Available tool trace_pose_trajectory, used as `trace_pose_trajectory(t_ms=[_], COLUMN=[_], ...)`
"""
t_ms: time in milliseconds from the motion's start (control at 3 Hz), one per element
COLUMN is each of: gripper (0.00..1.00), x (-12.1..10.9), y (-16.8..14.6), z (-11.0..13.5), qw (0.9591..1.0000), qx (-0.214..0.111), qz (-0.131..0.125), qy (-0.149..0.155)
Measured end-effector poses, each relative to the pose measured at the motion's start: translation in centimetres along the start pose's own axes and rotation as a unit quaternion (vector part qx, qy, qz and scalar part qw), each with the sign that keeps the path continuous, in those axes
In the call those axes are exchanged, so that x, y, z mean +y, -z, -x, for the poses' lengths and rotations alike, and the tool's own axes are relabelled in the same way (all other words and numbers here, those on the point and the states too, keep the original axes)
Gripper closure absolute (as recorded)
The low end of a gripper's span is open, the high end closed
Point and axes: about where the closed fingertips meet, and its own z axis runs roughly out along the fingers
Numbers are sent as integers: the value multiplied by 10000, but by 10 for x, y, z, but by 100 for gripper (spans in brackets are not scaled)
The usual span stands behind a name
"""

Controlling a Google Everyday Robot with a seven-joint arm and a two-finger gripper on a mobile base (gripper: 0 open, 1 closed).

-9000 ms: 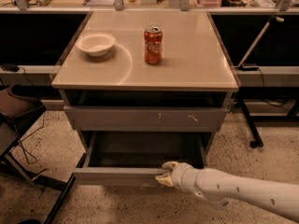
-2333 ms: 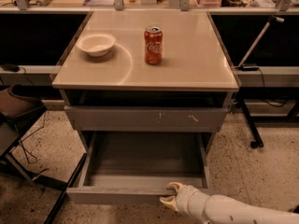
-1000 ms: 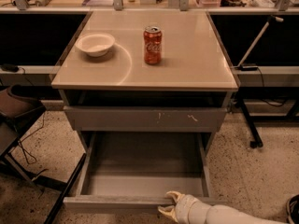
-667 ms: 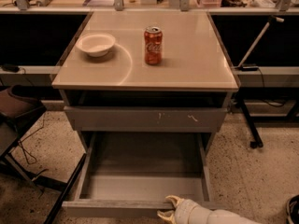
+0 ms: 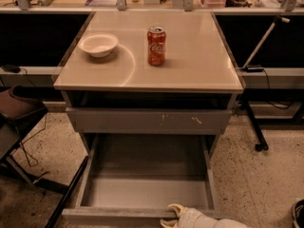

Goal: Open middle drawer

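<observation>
Pulled much further out than nine seconds ago, the middle drawer [image 5: 142, 192] now has its plain front at the very bottom of the view. The gripper [image 5: 171, 215] has come down the frame with it. The bowl and the can have stayed where they were.

A speckled floor [image 5: 259, 184] lies around the grey cabinet [image 5: 78, 127], whose tan top [image 5: 194, 65] fills the upper half of the view. The middle drawer stands open below it, showing its bare grey box interior and both side walls. Above it sits the larger drawer front [image 5: 123, 121] with white scratch marks right of centre, pushed in. Above that front is a dark gap under the tabletop.

The robot's pale arm [image 5: 211, 221] enters from the lower right edge and reaches left to the drawer's front rim. A white bowl [image 5: 98, 44] rests on the left of the tabletop. A red Coca-Cola can [image 5: 156, 45] stands upright near the middle, well apart from the bowl.

The gripper is at the top edge of the drawer front, right of centre. Whether it is clamped on that edge or held apart cannot be told.
</observation>
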Motion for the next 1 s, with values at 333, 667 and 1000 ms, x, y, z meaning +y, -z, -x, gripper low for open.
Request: trace_pose_trajectory(t_ms=[333,667,1000], gripper=[81,58,34], x=[-1,-1,-1], y=[3,3,2], z=[3,3,3], qw=[10000,10000,10000], qx=[0,0,0], qz=[0,0,0], qy=[0,0,0])
